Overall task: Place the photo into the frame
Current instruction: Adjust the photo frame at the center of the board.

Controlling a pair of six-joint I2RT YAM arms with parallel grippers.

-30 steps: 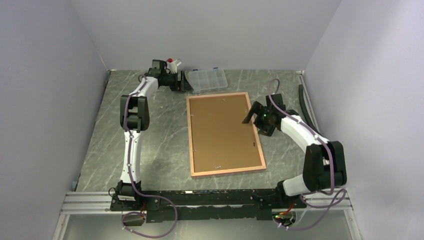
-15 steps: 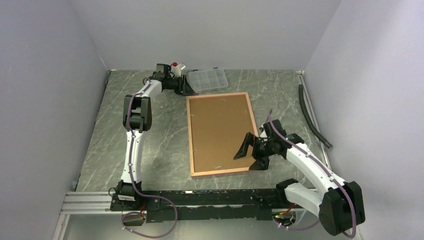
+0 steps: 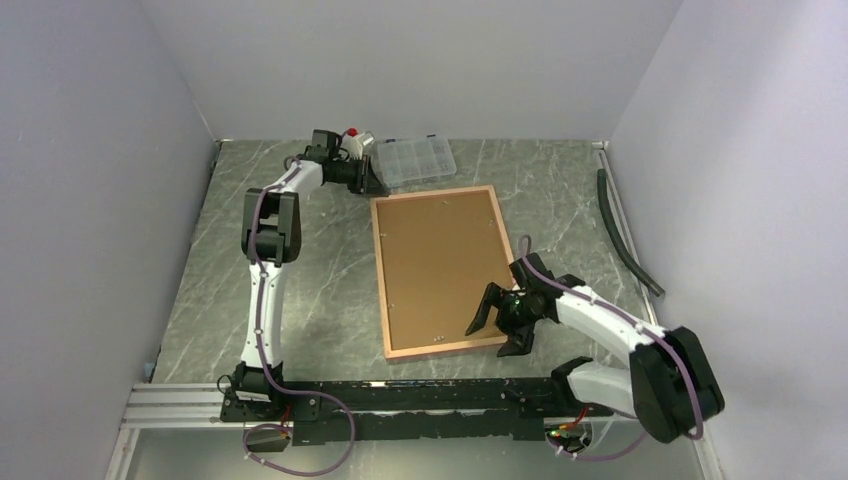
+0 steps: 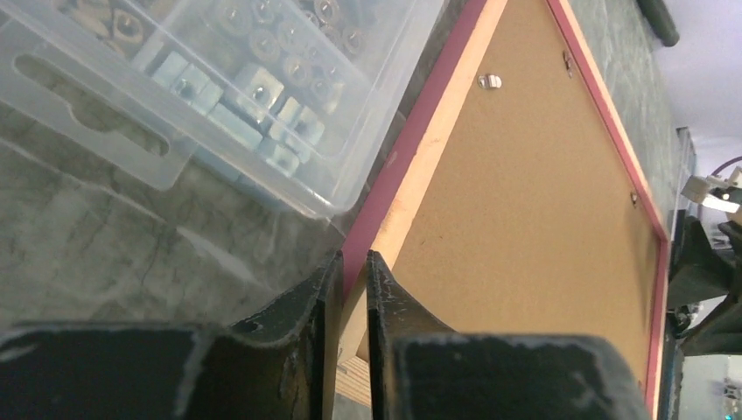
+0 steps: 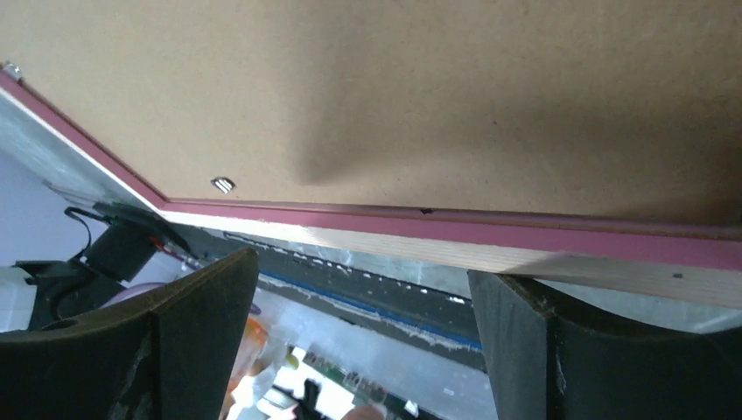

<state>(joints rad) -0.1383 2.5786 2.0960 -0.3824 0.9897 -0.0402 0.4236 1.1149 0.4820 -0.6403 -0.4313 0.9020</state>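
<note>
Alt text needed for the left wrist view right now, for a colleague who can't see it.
The left gripper pinches the pink corner edge of the frame, which lies face down with its brown backing board showing. A clear compartment box of metal parts sits close beside it.

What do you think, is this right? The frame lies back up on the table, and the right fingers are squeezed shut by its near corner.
Not quite. The right fingers are spread wide open, not squeezed shut. The right wrist view shows them far apart by the near corner of the frame. The rest is right: the frame lies back up on the table.
</note>
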